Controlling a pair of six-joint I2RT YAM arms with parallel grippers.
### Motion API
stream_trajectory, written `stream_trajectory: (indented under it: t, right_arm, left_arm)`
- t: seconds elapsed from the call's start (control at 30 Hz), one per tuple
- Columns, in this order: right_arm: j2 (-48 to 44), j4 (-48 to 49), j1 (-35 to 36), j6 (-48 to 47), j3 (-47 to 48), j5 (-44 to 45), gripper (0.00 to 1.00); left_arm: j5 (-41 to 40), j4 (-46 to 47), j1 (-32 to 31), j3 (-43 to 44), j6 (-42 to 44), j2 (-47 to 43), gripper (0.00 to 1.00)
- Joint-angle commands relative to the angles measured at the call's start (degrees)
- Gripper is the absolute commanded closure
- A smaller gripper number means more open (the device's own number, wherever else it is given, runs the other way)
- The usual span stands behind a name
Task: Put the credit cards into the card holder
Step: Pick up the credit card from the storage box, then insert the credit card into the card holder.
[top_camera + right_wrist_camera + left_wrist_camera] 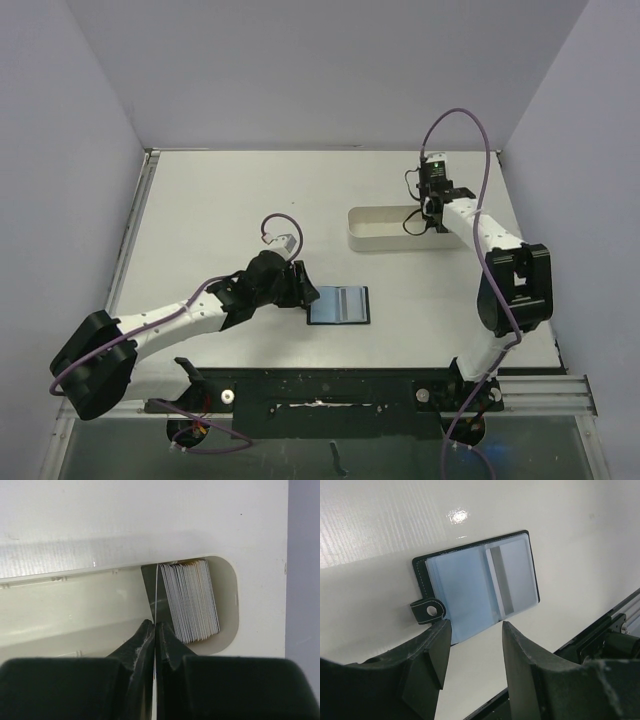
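The card holder [338, 305] lies open and flat near the table's front, showing bluish-grey pockets [480, 585] and a black snap tab [427, 611]. My left gripper [305, 290] hovers just at its left edge, open [474, 625], with nothing between the fingers. A stack of credit cards [192, 602] stands on edge at one end of the long white tray [227, 605]. My right gripper [156, 625] reaches into that tray [375, 230] and is shut on a single card [157, 595], seen edge-on, slightly apart from the stack. In the top view the cards are hidden behind the right gripper [432, 212].
A black rail [400, 385] runs along the table's near edge by the arm bases. Purple cables [470, 130] loop above the right arm and over the left arm [280, 235]. Pale walls enclose the table on three sides.
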Motion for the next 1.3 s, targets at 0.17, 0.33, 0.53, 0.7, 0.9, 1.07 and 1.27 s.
stream_trajectory:
  t: [0.17, 0.33, 0.53, 0.7, 0.9, 1.07, 1.27]
  right_arm:
    - [-10.4, -6.9, 4.7, 5.3, 3.5, -5.3, 1.0]
    - [-16.5, -10.7, 11.8, 11.1, 2.1, -2.5, 1.0]
    - [-24.6, -12.8, 20.8, 20.9, -3.7, 0.4, 1.0]
    - [-33.4, -6.4, 26.5, 26.5, -13.1, -4.8, 1.0]
    - [-40.2, 3.1, 31.3, 34.6, -23.1, -9.5, 1.0]
    - [-43.0, 10.5, 34.3, 41.6, -31.1, -11.3, 1.0]
    - [-41.5, 16.9, 35.3, 44.9, -36.4, -12.5, 1.0]
  left_arm:
    - [-0.9, -0.2, 1.4, 0.6, 1.6, 1.7, 0.61]
    - [2.0, 1.1, 2.8, 0.3, 1.8, 2.7, 0.69]
    - [5.7, 4.3, 3.5, -0.9, 2.2, 3.6, 0.74]
    - [8.6, 8.0, 4.1, -2.8, 1.6, 4.6, 0.93]
    - [8.5, 9.1, 4.2, -4.6, 1.6, 5.5, 1.0]
    - [8.4, 10.6, 4.3, -6.2, 1.2, 6.0, 1.0]
    - [8.9, 12.7, 4.3, -7.0, 1.3, 7.8, 1.0]
